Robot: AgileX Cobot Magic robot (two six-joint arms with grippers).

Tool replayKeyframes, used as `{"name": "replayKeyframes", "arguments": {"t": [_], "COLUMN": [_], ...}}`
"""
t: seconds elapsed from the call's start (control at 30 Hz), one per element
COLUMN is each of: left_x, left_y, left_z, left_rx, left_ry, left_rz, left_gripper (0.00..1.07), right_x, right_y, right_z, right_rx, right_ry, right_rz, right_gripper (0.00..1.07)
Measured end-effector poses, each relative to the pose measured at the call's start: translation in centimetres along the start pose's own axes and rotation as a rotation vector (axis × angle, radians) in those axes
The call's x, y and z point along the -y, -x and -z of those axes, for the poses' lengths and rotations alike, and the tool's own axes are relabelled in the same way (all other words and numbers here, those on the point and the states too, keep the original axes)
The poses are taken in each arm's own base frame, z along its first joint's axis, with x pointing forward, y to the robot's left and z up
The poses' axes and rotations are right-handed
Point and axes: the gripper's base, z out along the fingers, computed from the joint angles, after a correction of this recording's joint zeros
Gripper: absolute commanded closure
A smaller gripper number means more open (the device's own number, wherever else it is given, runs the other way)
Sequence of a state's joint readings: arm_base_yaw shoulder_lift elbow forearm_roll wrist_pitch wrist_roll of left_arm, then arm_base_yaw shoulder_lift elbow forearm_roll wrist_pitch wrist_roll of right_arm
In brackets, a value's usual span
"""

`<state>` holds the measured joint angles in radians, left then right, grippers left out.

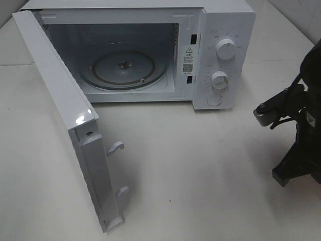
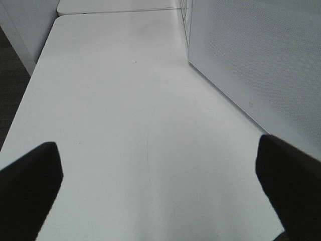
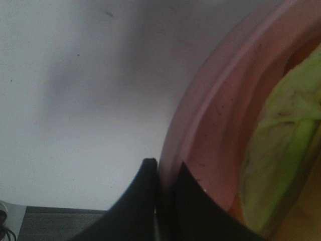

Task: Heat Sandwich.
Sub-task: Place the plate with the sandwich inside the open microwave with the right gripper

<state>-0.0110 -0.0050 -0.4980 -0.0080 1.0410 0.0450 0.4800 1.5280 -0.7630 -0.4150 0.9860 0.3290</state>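
The sandwich (image 3: pixel 281 150) shows only in the right wrist view, as yellow-green and pale layers lying on a round pink plate (image 3: pixel 215 115). My right gripper (image 3: pixel 163 173) is shut on that plate's rim, one black finger on each side of the edge. In the exterior high view only the right arm (image 1: pixel 296 135) shows, at the right edge, with a sliver of the plate below it; the sandwich is out of that frame. My left gripper (image 2: pixel 158 148) hangs open over bare table with nothing between its fingers.
The white microwave (image 1: pixel 225 20) stands at the back with its door (image 1: pixel 55 100) swung wide open to the left, and its glass turntable (image 1: pixel 125 70) bare inside. The door's perforated panel (image 2: pixel 256 60) rises close beside my left gripper. White table (image 1: pixel 200 175) stretches in front.
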Motion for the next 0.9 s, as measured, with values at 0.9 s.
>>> {"name": "replayKeyframes", "arguments": {"t": [0.9], "left_x": [0.0], "left_y": [0.0], "left_z": [0.0], "left_rx": [0.0], "left_ry": [0.0], "left_rz": [0.0], "left_gripper": [0.02], "right_x": [-5.4], "right_y": [-3.4], "right_z": [4.5], "right_rx": [0.106], "right_ry": [-0.066], "right_rz": [0.265], "right_gripper": [1.07]}}
